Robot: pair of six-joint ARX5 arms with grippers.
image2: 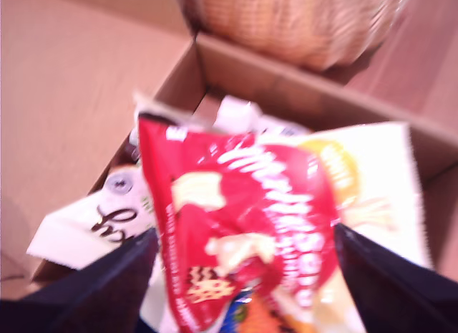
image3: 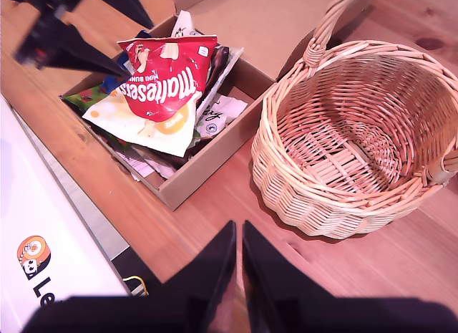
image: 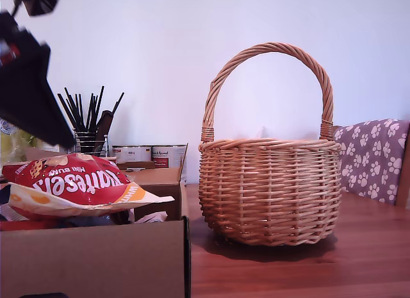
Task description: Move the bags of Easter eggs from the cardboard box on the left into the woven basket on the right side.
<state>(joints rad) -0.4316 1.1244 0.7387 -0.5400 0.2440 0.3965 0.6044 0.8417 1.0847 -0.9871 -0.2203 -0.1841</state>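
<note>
The red bag (image3: pixel 166 79) is gripped by my first gripper (image2: pixel 243 276) above the cardboard box (image3: pixel 215 150) (other packets beneath), beside the woven basket (image3: pixel 300 197); my second gripper (image3: pixel 238 268) is shut, empty.

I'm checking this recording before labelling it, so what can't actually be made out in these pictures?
- Lower bags under the red sweet bag in the brown cardboard box: covered, print unreadable.
- First wrist view: blurred; my first gripper straddles the red bag, grip contact cut off by the edge.
- Exterior view: the round wicker basket wall hides its inside; the arm is cropped.
- My second gripper: jaws together, holding nothing visible.
</note>
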